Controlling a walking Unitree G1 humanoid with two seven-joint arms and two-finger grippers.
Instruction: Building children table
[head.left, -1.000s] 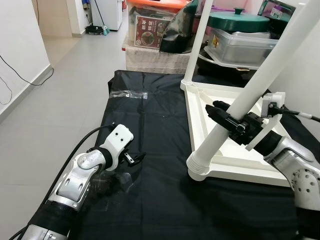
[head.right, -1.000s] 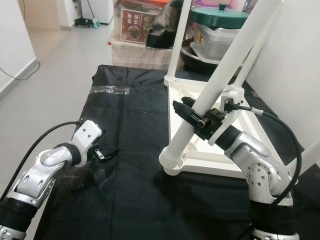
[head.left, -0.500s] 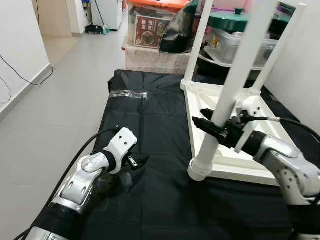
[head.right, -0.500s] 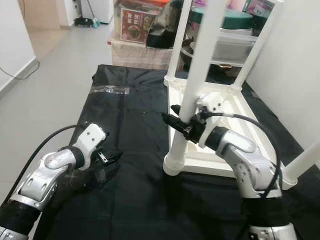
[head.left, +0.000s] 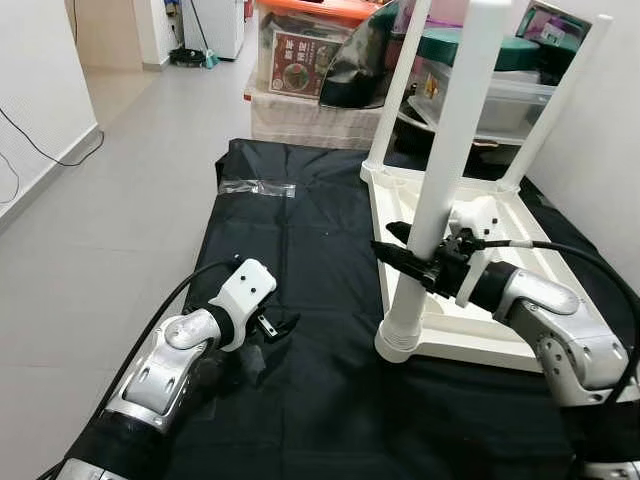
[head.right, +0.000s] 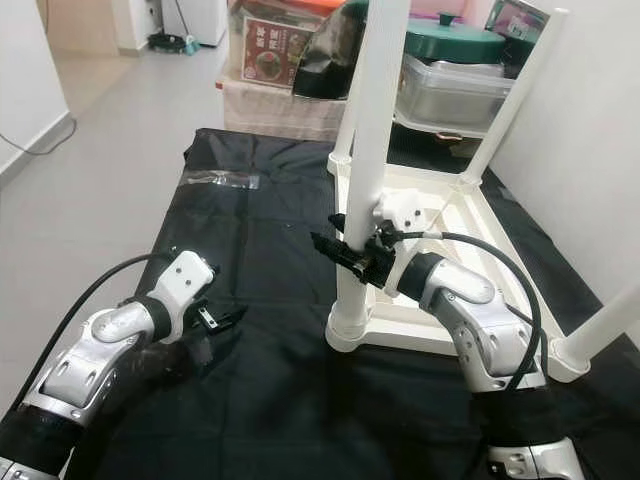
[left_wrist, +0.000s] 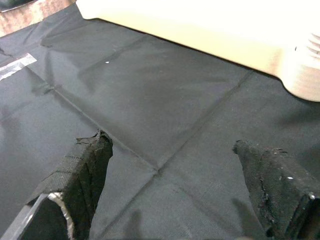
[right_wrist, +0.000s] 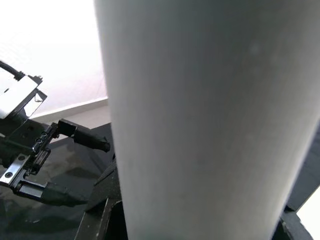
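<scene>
Table leg (head.left: 445, 170) stands upright in the near-left corner socket of the upside-down white tabletop (head.left: 480, 335), which lies on a black sheet (head.left: 300, 250) on a table. I see my right end effector (head.left: 412, 262) clamped around that leg low down. My left end effector (head.left: 272, 327) is at 9 o'clock from the leg, well apart, fingers spread wide and holding nothing, just above the sheet. Storage boxes (head.left: 305, 60) at 12 o'clock.
</scene>
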